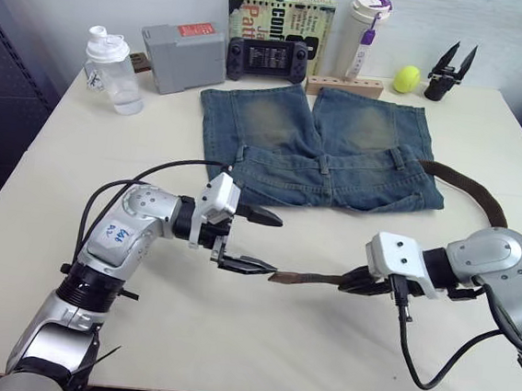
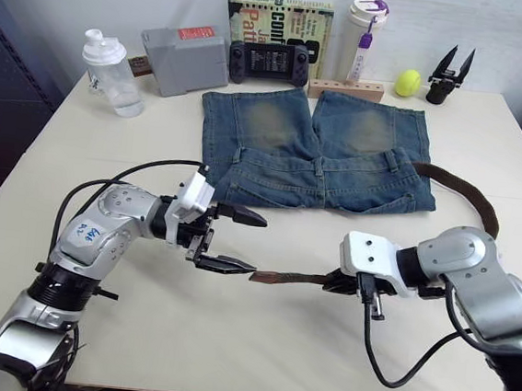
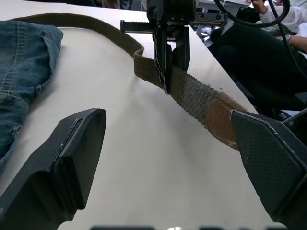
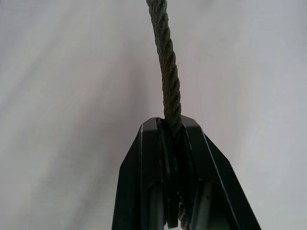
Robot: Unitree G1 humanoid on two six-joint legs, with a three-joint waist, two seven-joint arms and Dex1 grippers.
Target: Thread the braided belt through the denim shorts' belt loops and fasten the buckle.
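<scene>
The braided belt (image 3: pixel 158 72) is coarse woven cord, matt and rough, where the right gripper (image 1: pixel 353 280) pinches it edge-on; its tip (image 3: pixel 221 117), beside one finger (image 3: pixel 268 163) of the open left gripper (image 1: pixel 255 241), is smooth, dull brown leather. That finger's pad has a fine dimpled rubbery texture, the other (image 3: pixel 62 163) is smooth matt black plastic. Beyond the left gripper, the denim shorts (image 1: pixel 321 146) are faded twill cloth with raised stitched seams. Under both grippers the table (image 1: pixel 228 340) is smooth, pale, faintly satin
</scene>
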